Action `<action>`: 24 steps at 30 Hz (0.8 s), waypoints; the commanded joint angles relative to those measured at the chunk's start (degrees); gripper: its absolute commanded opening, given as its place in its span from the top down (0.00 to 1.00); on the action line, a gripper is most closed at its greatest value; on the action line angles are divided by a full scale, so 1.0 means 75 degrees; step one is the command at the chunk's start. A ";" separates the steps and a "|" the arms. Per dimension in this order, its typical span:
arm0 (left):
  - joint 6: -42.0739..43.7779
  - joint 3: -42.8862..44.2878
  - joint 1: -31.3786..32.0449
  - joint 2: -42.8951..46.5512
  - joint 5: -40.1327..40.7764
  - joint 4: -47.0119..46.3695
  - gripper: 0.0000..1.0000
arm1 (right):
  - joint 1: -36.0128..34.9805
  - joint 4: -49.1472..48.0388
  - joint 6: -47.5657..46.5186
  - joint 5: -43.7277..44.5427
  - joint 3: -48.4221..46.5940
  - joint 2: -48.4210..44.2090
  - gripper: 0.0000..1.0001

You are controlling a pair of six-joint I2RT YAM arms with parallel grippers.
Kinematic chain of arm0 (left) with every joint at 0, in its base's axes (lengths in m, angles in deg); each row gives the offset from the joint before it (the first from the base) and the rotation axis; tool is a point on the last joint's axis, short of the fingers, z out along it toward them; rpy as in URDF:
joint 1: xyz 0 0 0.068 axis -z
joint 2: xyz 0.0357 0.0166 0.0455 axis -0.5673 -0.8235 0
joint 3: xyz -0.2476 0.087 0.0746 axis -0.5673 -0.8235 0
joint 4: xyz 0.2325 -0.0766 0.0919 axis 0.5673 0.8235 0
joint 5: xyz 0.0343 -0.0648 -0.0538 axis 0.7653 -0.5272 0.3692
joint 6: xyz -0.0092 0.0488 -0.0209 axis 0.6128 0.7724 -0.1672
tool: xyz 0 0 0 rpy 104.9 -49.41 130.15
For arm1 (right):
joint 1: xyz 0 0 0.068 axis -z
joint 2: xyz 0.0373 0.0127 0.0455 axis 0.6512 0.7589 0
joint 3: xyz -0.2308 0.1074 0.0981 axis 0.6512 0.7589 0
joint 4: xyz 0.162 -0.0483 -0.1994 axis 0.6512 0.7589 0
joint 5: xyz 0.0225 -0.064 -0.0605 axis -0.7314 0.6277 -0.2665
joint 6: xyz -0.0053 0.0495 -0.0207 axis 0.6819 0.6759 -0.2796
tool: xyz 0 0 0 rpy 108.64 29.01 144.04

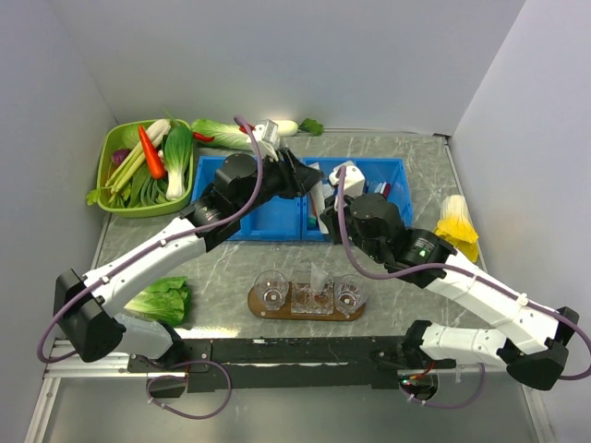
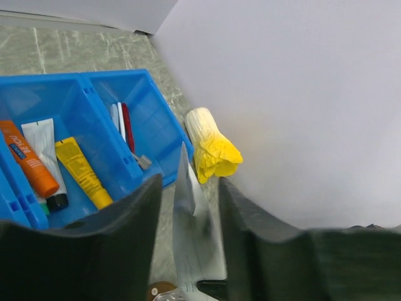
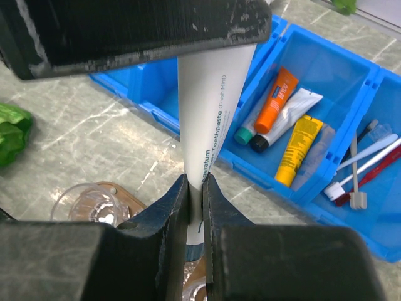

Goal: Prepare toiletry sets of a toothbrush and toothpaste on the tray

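Two grippers at one white soft squeeze toothpaste tube [image 3: 210,113], held in the air about over the near side of the blue plastic bins [image 1: 277,226], just far of the flat brown wooden tray [image 1: 255,302]; not on the tray yet; reads as a hand-over or re-grip.

Right gripper [image 3: 194,186] is clamped tight on one end of the toothpaste tube, pads flat on the printed face. Left gripper [image 2: 188,186] straddles the other end; its fingers [image 2: 141,213] stand apart with a sliver of gap each side, so no pinch yet as far as I can see. Which end is the crimp, can't tell.

Tray carries clear round cups [image 1: 272,291]; the middle one may hold something pale, too small to tell. Orange tube [image 3: 276,97], yellow tube [image 3: 299,147] and loose toothbrushes [image 3: 369,157] lie in the bins; not involved.

Doing it well, my take:
- centre the tube between the left pads before closing
- close across the flat faces, not the edges, or it twists out
- squeeze lightly; it's soft and will buckle
- right lets go only once left has it firm
- no pulling while both hold
- expect the free end to flop on release
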 commanded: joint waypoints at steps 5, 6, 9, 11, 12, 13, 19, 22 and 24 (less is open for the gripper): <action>0.0136 0.0284 0.0066 -0.0056 0.0112 -0.0139 0.85 | -0.0247 -0.0023 -0.0014 0.0609 -0.0230 0.0216 0.93; 0.0160 0.0284 0.0066 -0.0056 0.0112 -0.0104 0.88 | -0.0247 -0.0034 -0.0003 0.0609 -0.0207 0.0205 0.92; 0.0242 0.0318 0.0066 -0.0068 0.0054 0.0001 0.99 | -0.0247 -0.0140 -0.0002 0.0574 -0.0125 0.0158 0.79; 0.0335 0.0319 0.0066 -0.0033 0.0054 0.0025 0.99 | -0.0236 -0.0175 0.0033 0.0598 -0.0066 0.0099 0.63; 0.0370 0.0284 0.0066 -0.0021 0.0053 0.0025 0.99 | -0.0247 -0.0152 0.0044 0.0656 -0.0042 0.0088 0.57; 0.0452 0.0272 0.0042 0.0037 0.0019 0.0014 0.99 | -0.0224 -0.0152 0.0044 0.0691 -0.0042 0.0041 0.52; 0.0885 0.0038 -0.0262 0.0365 -0.1093 -0.0150 0.99 | 0.0103 -0.0187 -0.0107 -0.0313 0.0063 -0.0650 0.18; 0.1143 -0.0231 -0.0508 0.0669 -0.2147 -0.0373 0.99 | 0.0385 -0.0117 -0.0201 -0.1509 0.0063 -0.1060 0.11; 0.1179 -0.0465 -0.0800 0.0891 -0.3290 -0.0712 0.99 | 0.0619 -0.0105 -0.0225 -0.2435 0.0122 -0.1341 0.07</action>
